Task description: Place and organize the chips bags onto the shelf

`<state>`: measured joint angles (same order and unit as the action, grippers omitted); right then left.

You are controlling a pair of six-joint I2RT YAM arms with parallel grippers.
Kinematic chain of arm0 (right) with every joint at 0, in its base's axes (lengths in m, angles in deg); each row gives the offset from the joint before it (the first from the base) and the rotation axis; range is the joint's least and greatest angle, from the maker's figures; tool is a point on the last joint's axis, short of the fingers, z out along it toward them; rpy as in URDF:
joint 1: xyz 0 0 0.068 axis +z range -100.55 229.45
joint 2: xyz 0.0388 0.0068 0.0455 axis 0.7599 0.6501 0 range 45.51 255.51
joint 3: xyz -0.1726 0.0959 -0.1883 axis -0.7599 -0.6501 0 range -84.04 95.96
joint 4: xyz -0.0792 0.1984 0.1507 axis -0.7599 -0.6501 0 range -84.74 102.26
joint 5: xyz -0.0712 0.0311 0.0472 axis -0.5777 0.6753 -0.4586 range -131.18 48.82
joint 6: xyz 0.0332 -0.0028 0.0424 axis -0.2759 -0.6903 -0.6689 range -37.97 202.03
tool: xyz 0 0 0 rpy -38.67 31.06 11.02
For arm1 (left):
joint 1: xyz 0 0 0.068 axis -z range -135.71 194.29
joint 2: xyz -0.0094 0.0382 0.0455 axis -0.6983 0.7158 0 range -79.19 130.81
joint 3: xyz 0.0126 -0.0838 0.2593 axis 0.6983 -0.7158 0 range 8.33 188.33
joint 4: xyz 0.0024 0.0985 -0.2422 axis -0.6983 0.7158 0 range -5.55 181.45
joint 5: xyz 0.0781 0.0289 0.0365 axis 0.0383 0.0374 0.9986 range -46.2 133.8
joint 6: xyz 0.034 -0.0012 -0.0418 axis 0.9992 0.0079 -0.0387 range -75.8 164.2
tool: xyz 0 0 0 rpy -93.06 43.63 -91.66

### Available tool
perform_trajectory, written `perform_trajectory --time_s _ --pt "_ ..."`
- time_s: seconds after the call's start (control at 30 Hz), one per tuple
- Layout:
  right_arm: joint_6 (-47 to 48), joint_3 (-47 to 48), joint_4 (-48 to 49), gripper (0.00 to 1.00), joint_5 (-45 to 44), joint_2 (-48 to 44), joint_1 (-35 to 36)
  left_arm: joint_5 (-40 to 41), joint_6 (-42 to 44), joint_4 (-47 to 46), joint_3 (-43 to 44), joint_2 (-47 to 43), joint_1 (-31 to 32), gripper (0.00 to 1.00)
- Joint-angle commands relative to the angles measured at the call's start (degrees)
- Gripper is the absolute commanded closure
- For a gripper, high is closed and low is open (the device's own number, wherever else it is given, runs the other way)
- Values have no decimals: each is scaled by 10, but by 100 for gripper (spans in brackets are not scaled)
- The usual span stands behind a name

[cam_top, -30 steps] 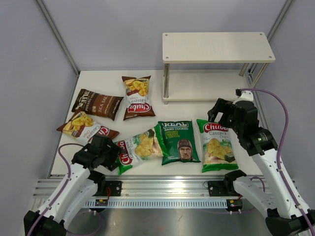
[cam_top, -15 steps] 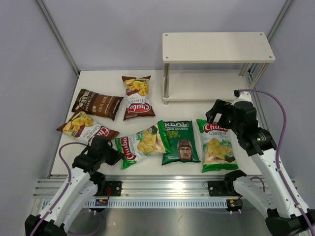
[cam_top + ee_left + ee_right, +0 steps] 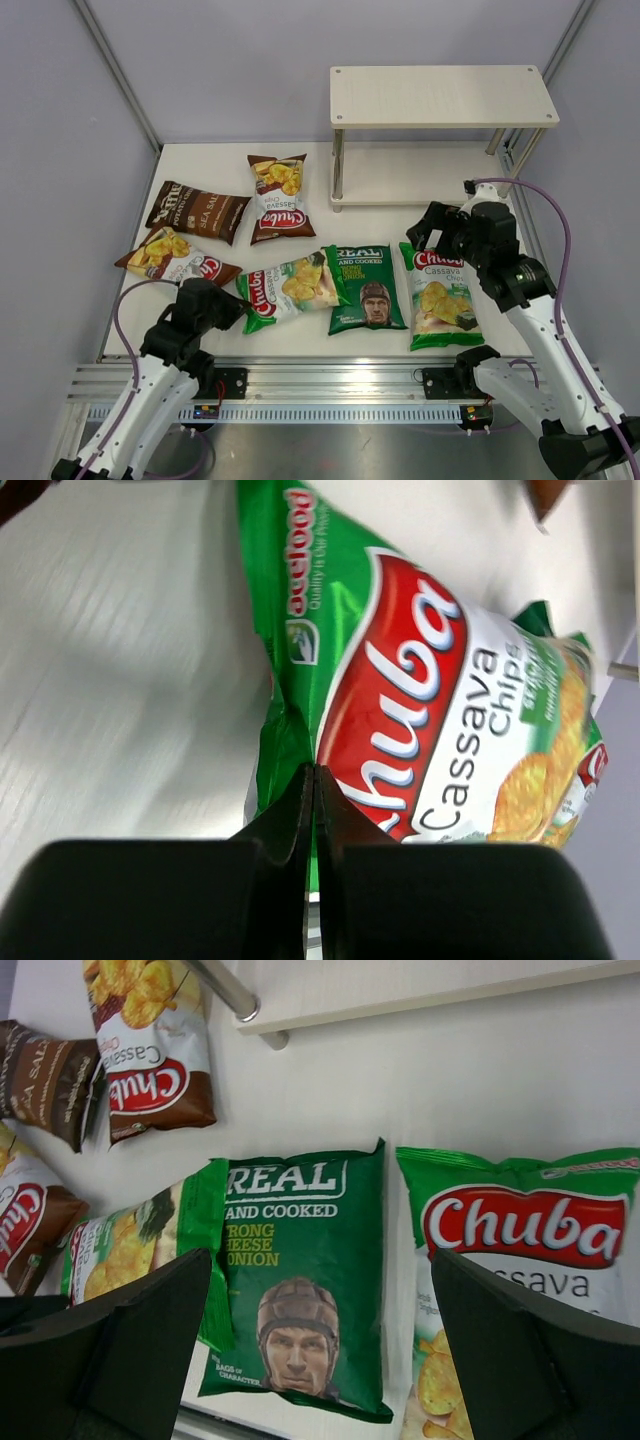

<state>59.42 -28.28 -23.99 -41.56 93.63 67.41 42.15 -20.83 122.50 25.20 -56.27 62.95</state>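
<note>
Pinches a green-white Chuba bag (image 3: 290, 288) by its thin edge with the left gripper (image 3: 313, 772), well in front of the shelf (image 3: 440, 95). Holds the right gripper (image 3: 438, 232) wide open, empty, nearer the shelf. Could slip from so small a pinch, or drag the REAL bag (image 3: 365, 290) touching it. Open room on both shelf boards

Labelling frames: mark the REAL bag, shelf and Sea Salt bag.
REAL bag (image 3: 374, 297), top external, printed face.
shelf (image 3: 440, 95), top external, upper board.
Sea Salt bag (image 3: 198, 211), top external, its middle.
</note>
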Motion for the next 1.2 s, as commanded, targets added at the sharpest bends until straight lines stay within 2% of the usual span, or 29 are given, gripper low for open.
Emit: perform_trajectory --time_s 0.0,0.13,0.3,0.57,0.83,1.1,1.17 --pt "14 -7 54 1 112 24 2 15 91 -36 60 -13 2 100" --pt "0 -7 85 1 192 65 2 8 158 -32 112 23 2 100" --pt "-3 -6 125 0 301 116 2 -41 224 -48 159 66 2 100" --pt "-6 -5 211 1 469 199 17 -77 316 -46 230 91 2 100" --pt "-9 -12 276 1 470 254 52 -163 376 -100 268 98 2 100" --pt "27 -22 356 0 540 286 52 -215 456 -108 294 88 2 100" --pt "33 -22 430 1 585 305 54 -226 462 -125 288 80 2 100"
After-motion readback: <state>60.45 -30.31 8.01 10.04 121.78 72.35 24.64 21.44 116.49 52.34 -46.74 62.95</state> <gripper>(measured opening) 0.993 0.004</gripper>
